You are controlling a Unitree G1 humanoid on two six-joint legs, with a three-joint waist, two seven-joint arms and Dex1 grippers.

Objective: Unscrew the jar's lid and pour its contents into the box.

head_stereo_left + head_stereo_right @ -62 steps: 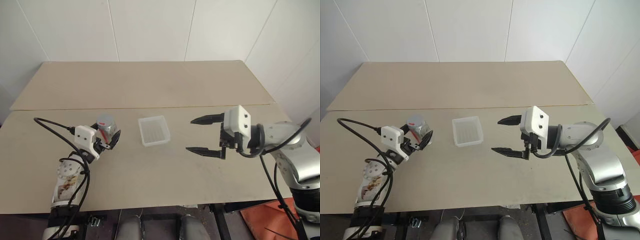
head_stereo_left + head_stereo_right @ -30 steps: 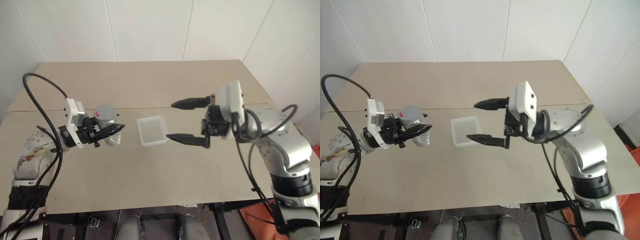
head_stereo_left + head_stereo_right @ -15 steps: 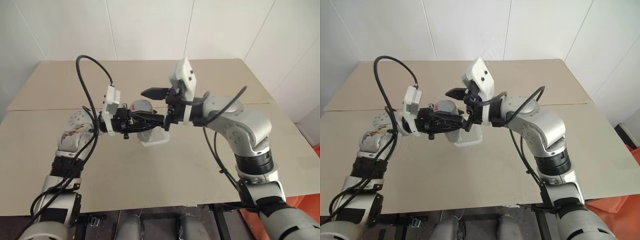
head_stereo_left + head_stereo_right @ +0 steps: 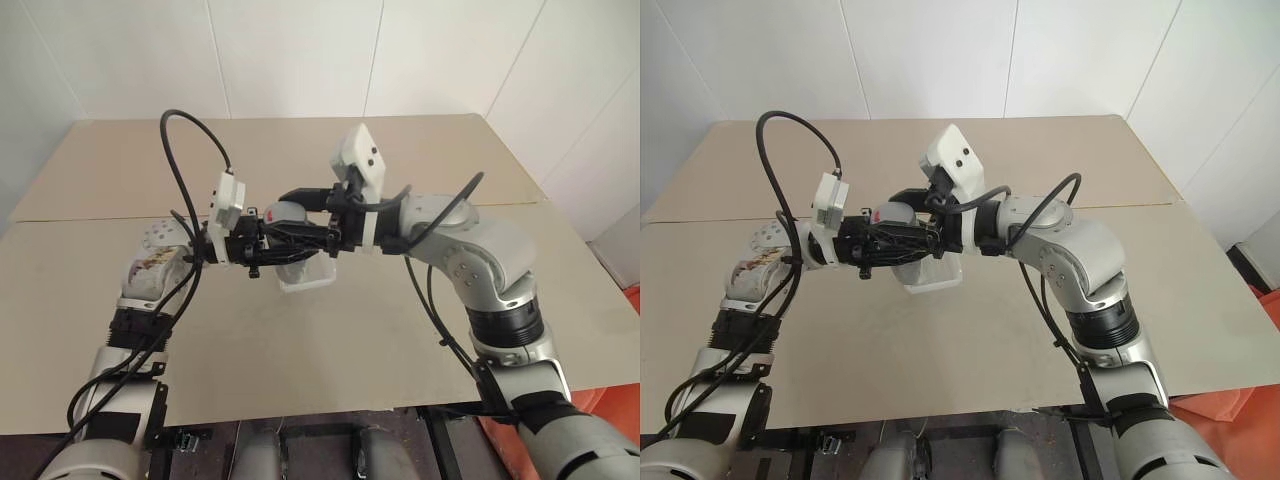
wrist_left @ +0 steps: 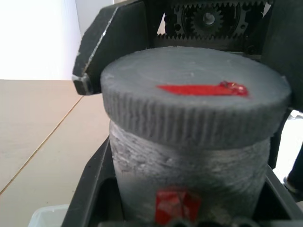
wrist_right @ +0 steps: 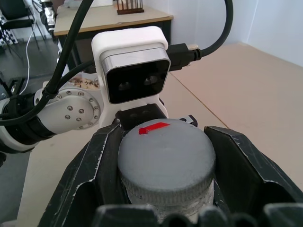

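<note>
1. The left gripper point(image 4: 285, 238) points level toward the robot's right and is pinched on the body of the jar point(image 5: 189, 177), holding it up in the air between the two arms. In the left wrist view the jar stands upright between that gripper's two black fingers point(image 5: 92, 187), label side facing the camera.

2. The right gripper point(image 6: 165, 163) comes in level from the opposite side and is clamped on the lid point(image 6: 165, 156). Its fingers point(image 6: 97, 170) press the ribbed rim on two opposite sides, and the red mark sits on the lid's flat top.

3. The relation that matters: the jar's long axis runs up and down, crosswise to both grippers, which face each other nearly head-on. The lid lies right between the right gripper's fingertips, and the jar body directly below it sits between the left gripper's. So the two grips are stacked one above the other on one axis (which I judge is what a twist needs).

4. The lid is seated on the jar, with no gap visible under its skirt, so the unscrewing seems not yet begun.

5. The box point(image 4: 930, 275) rests on the table point(image 4: 970, 340) below the two grippers, partly hidden by them. The jar is the nearer thing to both; the box lies beneath the left gripper, handy for the pour.

6. The contents cannot be made out through the jar wall.
</note>
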